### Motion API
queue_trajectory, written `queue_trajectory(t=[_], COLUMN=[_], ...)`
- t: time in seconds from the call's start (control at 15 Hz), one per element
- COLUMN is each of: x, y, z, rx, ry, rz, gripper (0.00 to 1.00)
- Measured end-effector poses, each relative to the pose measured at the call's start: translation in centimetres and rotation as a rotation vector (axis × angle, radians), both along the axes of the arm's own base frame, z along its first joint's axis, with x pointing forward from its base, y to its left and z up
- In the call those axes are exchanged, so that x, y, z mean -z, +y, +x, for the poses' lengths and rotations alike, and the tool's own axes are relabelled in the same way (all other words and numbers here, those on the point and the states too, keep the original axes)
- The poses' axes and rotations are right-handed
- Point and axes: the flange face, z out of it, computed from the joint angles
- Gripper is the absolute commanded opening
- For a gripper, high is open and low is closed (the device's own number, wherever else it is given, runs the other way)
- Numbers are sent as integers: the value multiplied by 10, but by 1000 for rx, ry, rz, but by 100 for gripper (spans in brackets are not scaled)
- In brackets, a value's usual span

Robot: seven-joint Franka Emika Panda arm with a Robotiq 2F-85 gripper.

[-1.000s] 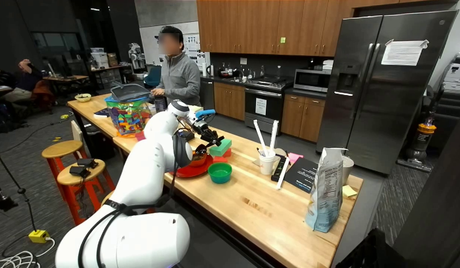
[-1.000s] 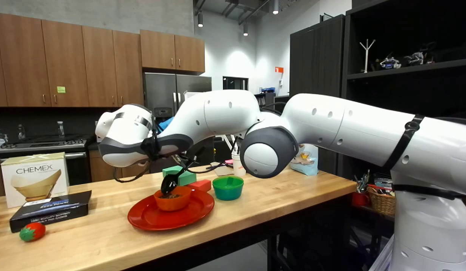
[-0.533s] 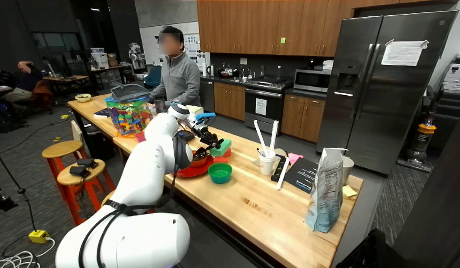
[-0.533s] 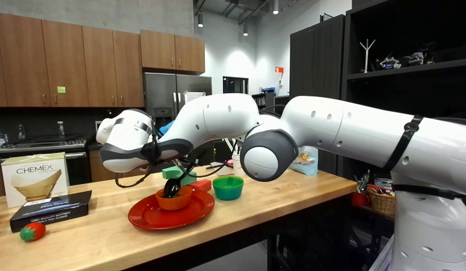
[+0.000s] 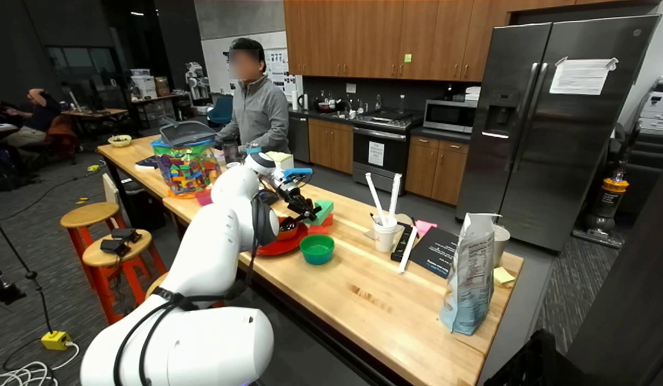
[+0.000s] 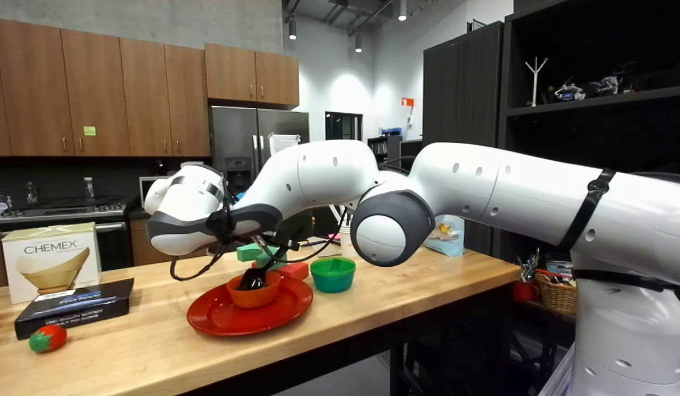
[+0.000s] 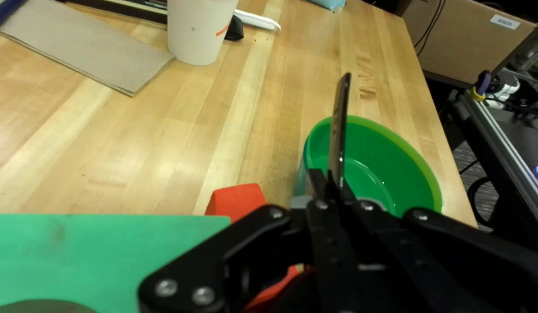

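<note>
From here, scooping looks like the step in hand, calling next for a level lift: the black serving spoon (image 6: 253, 279), glossy and slanting, rests head-down inside the orange bowl (image 6: 255, 299), its handle pinched in the jaws of the gripper (image 7: 330, 184). Beneath sits the red plate (image 6: 219, 323), with the green bowl (image 6: 332, 276) nearby on the counter (image 6: 411, 283).

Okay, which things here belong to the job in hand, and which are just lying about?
Likely part of the job:
spoon, held in the fingers
orange bowl, where its head sits
red plate underneath
perhaps the green bowl

Likely just lying about:
Chemex box
paper cup
bag
green block
</note>
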Motion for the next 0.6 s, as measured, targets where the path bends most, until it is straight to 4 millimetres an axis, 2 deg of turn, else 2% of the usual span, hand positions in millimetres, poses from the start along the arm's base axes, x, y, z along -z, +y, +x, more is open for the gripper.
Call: queue_trajectory(t=[0.33, 0.6], x=[8, 17], y=[-20, -24], z=[-4, -17], rx=[75, 147], ry=[104, 201], rz=[47, 78], gripper=[1, 1])
